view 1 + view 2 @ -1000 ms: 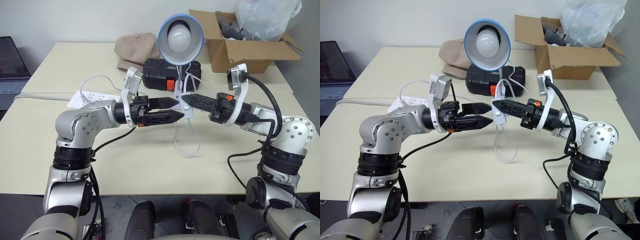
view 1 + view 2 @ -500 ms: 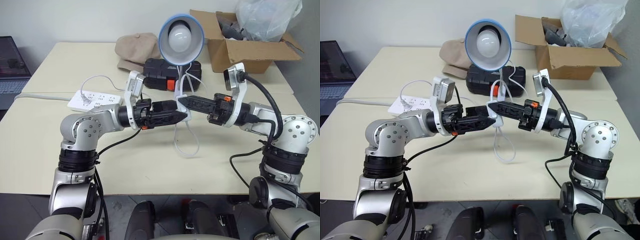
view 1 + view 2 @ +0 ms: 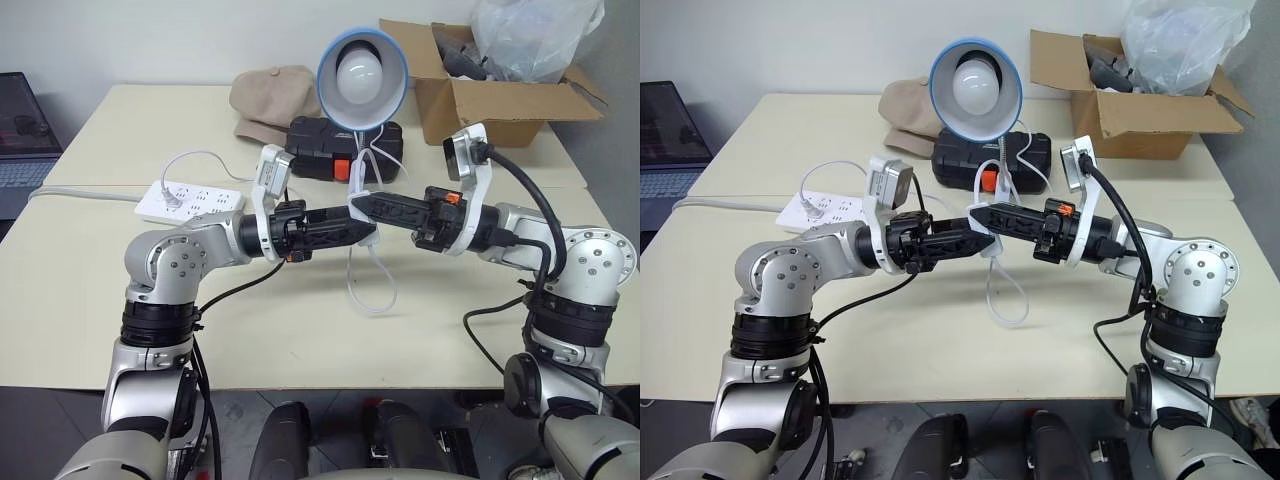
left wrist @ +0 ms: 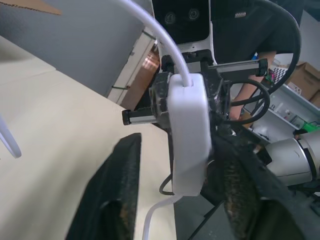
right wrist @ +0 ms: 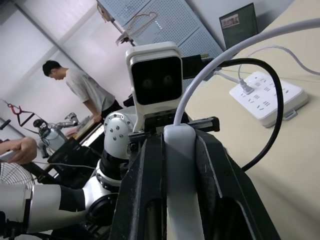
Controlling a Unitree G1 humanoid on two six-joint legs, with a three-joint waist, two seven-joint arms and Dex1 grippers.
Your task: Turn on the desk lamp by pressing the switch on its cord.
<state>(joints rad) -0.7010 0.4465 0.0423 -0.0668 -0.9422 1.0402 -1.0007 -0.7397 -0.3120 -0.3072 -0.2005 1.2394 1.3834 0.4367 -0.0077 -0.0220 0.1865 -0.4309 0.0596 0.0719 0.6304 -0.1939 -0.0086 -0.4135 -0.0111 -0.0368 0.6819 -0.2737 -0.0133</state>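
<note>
While the right gripper (image 3: 362, 204) keeps its jaws clamped on the switch (image 4: 187, 130), the left gripper (image 3: 362, 230) meets it above the desk (image 3: 90, 270), its jaws narrowed around the same switch. The cord (image 3: 368, 290) hangs in a loop below the switch. Behind the switch stands the desk lamp (image 3: 361, 80), unlit, before a black case (image 3: 318, 135).

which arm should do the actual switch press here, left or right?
Left. The right pincer is shut on the switch, holding it up over the table. The left pincer has its fingers either side of the switch, placed to squeeze. The desk lamp looks unlit.
</note>
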